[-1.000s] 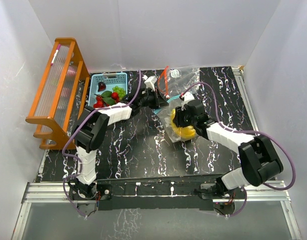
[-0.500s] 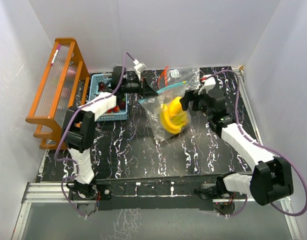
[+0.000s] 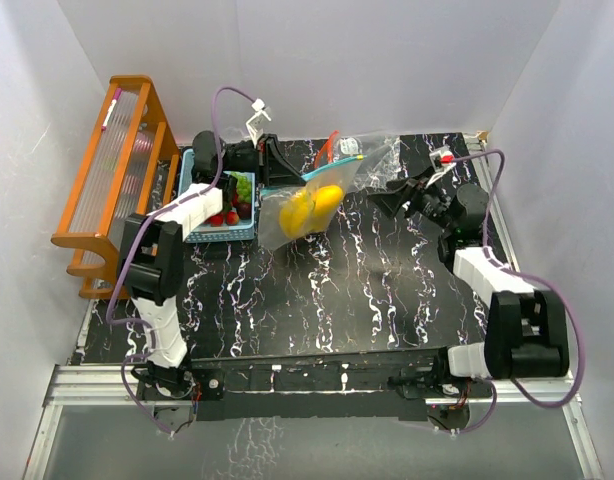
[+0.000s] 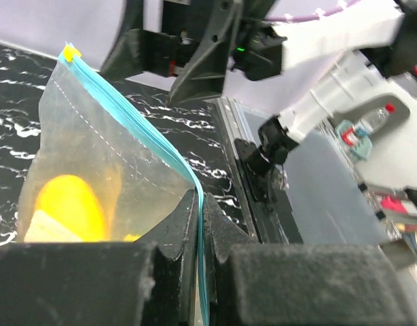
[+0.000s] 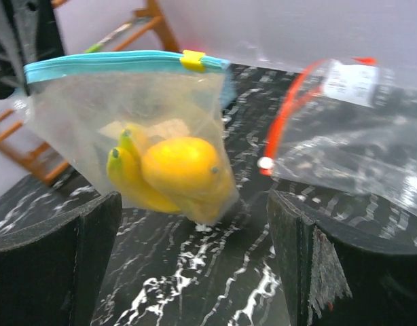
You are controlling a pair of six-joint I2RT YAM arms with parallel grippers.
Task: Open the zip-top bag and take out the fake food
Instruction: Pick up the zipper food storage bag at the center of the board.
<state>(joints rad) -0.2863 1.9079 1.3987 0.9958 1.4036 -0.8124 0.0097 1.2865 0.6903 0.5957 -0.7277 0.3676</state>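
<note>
A clear zip-top bag (image 3: 302, 208) with a teal zip strip hangs in the air, holding fake food: yellow bananas and a rounded yellow-orange fruit (image 5: 181, 166). My left gripper (image 3: 290, 172) is shut on the teal zip edge (image 4: 198, 224) at one end; the yellow slider (image 5: 193, 60) sits further along. My right gripper (image 3: 392, 195) stands open to the bag's right, with the bag just in front of its fingers (image 5: 344, 272). More fake food, red strawberries (image 3: 222, 215) and green grapes (image 3: 243, 185), lies in the light-blue basket (image 3: 227, 233).
A second clear bag (image 3: 372, 150) with a red zip lies flat at the back of the black marbled table, just behind the right gripper. An orange wooden rack (image 3: 117, 180) stands at the left. White walls close in three sides.
The right gripper has opened, let go of the bag and drawn back to the right. The left arm has lifted the bag and swung it left toward the basket.
</note>
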